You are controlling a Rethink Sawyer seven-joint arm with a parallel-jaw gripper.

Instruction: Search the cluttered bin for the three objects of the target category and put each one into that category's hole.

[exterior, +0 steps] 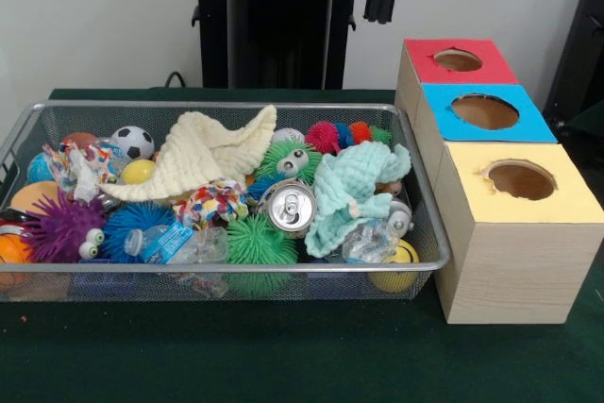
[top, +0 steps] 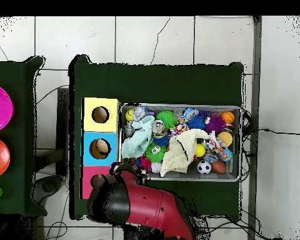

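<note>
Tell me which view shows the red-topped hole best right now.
The front view: the red-topped hole sits unobstructed at the far end of the box row, its round opening fully visible. In the overhead view the red arm reaches over that box, partly hiding the hole.

Three boxes (exterior: 491,148), two cloths (exterior: 203,153), two cans (exterior: 288,207)

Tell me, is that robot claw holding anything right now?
No. The gripper hangs empty above the table, behind the red-topped box, with nothing between its tips.
</note>
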